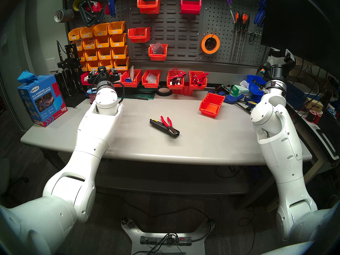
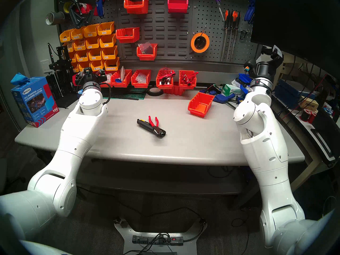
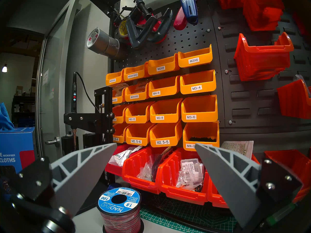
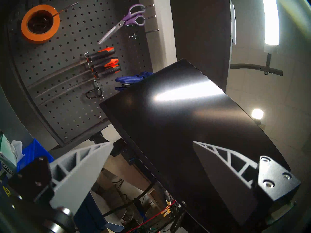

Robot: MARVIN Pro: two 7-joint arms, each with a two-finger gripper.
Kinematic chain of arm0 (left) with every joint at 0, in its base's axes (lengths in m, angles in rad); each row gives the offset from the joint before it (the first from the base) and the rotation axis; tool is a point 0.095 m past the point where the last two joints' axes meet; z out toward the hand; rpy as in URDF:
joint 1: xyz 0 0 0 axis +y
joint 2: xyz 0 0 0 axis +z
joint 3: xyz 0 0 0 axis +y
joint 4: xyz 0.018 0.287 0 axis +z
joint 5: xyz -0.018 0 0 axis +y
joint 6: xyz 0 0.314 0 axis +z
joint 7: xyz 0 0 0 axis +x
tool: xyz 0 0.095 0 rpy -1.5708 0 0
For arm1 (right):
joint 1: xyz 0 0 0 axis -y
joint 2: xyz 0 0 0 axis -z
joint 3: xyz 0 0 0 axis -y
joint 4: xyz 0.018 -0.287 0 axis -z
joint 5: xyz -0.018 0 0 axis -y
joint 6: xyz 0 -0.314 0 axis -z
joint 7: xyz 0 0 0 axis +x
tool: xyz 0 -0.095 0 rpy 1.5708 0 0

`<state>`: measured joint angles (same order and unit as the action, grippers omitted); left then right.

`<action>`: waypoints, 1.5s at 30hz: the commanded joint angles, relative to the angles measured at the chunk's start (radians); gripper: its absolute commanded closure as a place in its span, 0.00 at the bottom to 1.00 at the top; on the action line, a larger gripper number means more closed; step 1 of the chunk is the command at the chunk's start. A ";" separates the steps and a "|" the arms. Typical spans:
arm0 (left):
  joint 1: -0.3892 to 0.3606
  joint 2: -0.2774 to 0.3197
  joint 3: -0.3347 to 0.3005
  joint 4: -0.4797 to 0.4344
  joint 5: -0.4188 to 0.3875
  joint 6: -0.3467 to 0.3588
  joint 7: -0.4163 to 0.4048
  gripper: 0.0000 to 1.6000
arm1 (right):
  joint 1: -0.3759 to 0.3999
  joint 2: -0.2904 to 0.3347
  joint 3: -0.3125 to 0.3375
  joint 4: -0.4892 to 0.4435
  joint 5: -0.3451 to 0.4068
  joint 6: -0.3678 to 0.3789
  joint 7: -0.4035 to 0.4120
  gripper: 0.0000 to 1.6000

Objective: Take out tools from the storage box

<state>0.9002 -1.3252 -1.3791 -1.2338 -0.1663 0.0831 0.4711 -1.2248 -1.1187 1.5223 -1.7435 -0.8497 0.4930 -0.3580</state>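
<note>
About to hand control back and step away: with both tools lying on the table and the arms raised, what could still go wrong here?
1. The right gripper, open, points up close to the black monitor; a further swing might hit it.
2. The left gripper, open, faces the red bins and wire spool; moving forward could knock them.
3. The pliers lie across the black tool; nudging one may shift both.

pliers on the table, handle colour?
Red handles, black jaws, on the pliers lying against the black tool. Clearest in the head stereo left view.
</note>
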 commanded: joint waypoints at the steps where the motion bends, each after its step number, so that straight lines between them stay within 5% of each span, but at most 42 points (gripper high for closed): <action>1: -0.053 0.017 0.003 -0.012 -0.057 -0.037 -0.113 0.00 | 0.020 -0.017 0.002 -0.007 -0.005 -0.013 -0.046 0.00; 13: -0.150 0.044 0.058 -0.010 -0.257 0.003 -0.328 0.00 | 0.020 -0.022 0.006 -0.005 -0.005 -0.022 -0.050 0.00; 32: -0.176 0.076 0.184 -0.048 -0.646 0.391 -0.708 0.00 | 0.021 -0.030 0.010 0.000 -0.010 -0.032 -0.061 0.00; 39: -0.166 0.059 0.214 -0.030 -0.688 0.425 -0.801 0.00 | 0.022 -0.032 0.010 0.002 -0.012 -0.032 -0.065 0.00; 45: -0.142 0.008 0.230 -0.023 -0.691 0.426 -0.742 0.00 | 0.022 -0.033 0.010 0.003 -0.013 -0.033 -0.066 0.00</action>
<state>0.7560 -1.2646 -1.1525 -1.2595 -0.8409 0.5127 -0.2903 -1.2166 -1.1534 1.5310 -1.7338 -0.8532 0.4560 -0.4144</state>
